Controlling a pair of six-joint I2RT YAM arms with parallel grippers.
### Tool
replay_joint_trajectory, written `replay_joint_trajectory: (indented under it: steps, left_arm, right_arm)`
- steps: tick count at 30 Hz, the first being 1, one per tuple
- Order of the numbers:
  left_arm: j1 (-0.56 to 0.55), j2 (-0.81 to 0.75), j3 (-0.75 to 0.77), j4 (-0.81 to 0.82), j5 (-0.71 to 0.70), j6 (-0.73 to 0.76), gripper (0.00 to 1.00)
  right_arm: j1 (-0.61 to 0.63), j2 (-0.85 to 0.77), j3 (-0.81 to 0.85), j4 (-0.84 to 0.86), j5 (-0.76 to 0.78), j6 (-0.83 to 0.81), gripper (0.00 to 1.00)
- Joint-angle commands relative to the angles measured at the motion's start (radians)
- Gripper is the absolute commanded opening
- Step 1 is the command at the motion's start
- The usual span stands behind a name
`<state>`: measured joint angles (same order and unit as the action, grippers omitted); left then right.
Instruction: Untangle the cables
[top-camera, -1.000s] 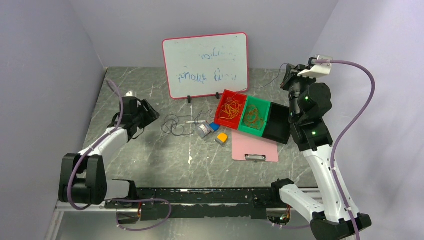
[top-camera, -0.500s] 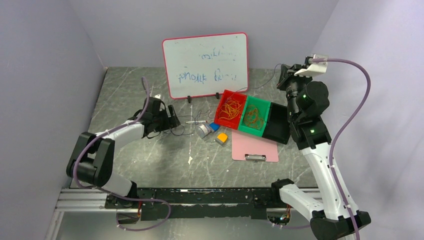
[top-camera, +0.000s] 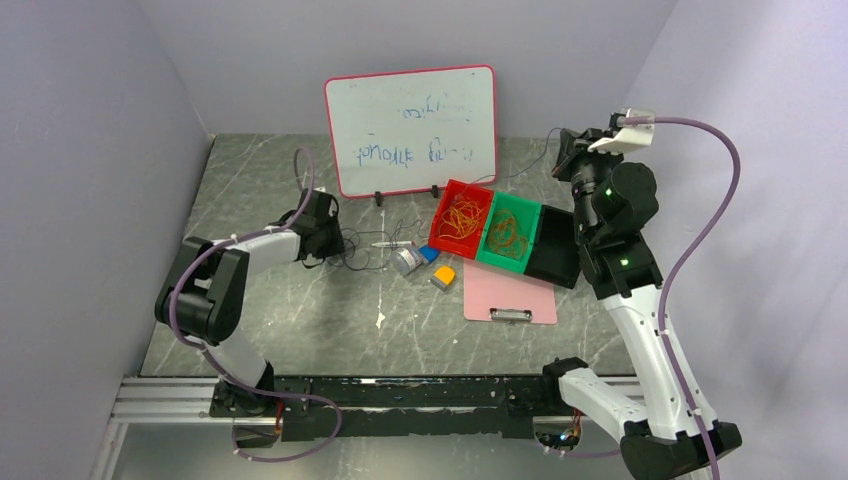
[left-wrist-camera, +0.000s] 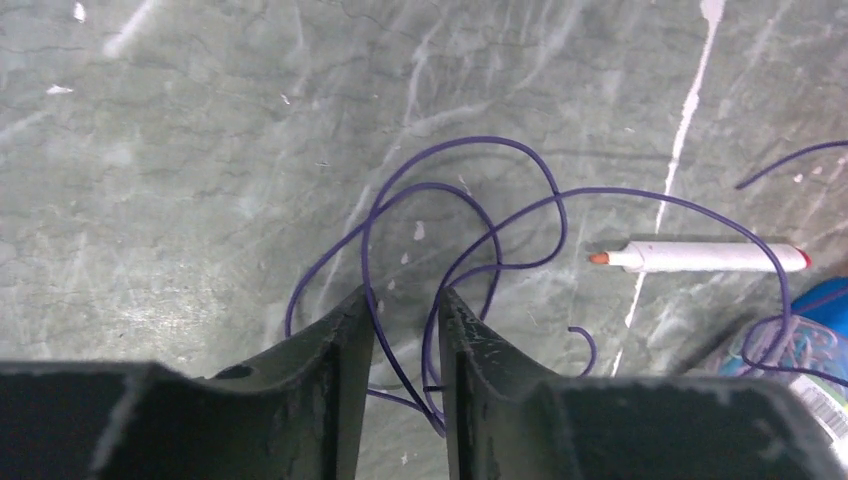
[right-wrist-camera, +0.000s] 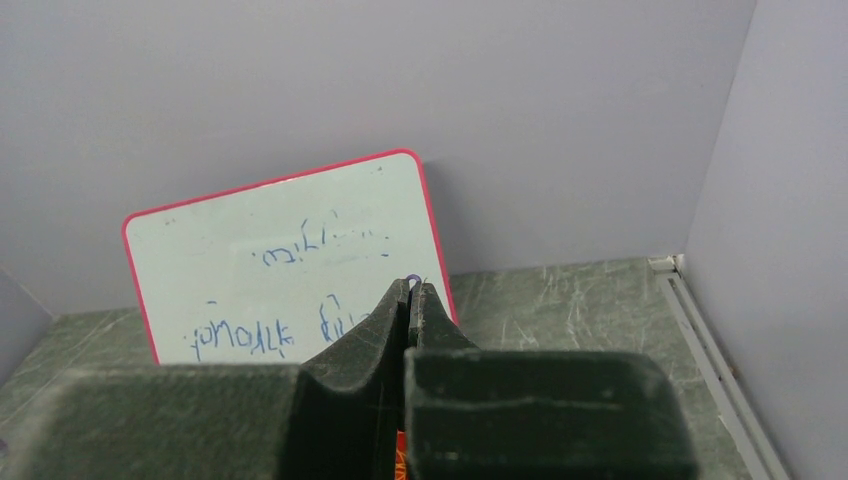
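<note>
Since the earlier frame, the left arm has swung in from the table's left side. Its left gripper (top-camera: 333, 247) now sits at the loose loops of the purple cable (top-camera: 352, 252), while the right arm has hardly shifted.

From above, we see the right gripper (top-camera: 562, 150) held high at the back right. A thin purple strand runs from it down toward the table, passing near the whiteboard (top-camera: 410, 125). The orange cables (top-camera: 461, 217) lie in the red bin (top-camera: 442, 212) and the yellowish cables (top-camera: 507, 237) in the green bin (top-camera: 518, 200).

In the left wrist view, the fingers (left-wrist-camera: 345, 340) stand narrowly apart with two purple strands running into the gap, and we judge they are not yet clamped. Closing here could catch both strands at once, and a pull would then tighten the crossing instead of freeing it. A marker (left-wrist-camera: 700, 257) lies just beside the loops with one strand arcing over its end, so a drag could sweep it along.

In the right wrist view, the fingers are pressed together with a tiny purple bend showing at their tips. That hold looks slight. A hard tug from the left could slip the wire out, or draw it taut against the whiteboard.
</note>
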<state>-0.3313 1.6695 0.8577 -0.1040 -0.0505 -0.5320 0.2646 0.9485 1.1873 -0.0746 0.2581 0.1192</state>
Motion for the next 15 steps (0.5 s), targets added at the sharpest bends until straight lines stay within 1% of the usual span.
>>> replay_joint_trajectory:
  steps: [1, 3, 6, 11, 13, 15]
  left_arm:
    - [-0.004, 0.027, 0.026, -0.075, -0.096, -0.001, 0.31]
    - [-0.002, 0.025, 0.029, -0.093, -0.140, 0.002, 0.26]
    - [0.002, 0.032, 0.042, -0.122, -0.211, 0.000, 0.24]
    - [0.034, 0.071, 0.048, -0.121, -0.226, -0.008, 0.21]
    - [0.049, 0.091, 0.049, -0.119, -0.222, -0.013, 0.16]
    - [0.061, 0.105, 0.048, -0.114, -0.217, -0.018, 0.08]
  right_arm:
    - [-0.007, -0.033, -0.003, 0.017, 0.032, -0.010, 0.00]
    - [-0.007, -0.044, 0.002, 0.024, 0.076, -0.033, 0.00]
    - [-0.007, -0.069, 0.009, 0.041, 0.201, -0.072, 0.00]
    - [-0.006, -0.119, 0.027, 0.087, 0.341, -0.156, 0.00]
    - [-0.006, -0.139, 0.032, 0.105, 0.383, -0.198, 0.00]
    - [-0.007, -0.159, 0.035, 0.120, 0.414, -0.235, 0.00]
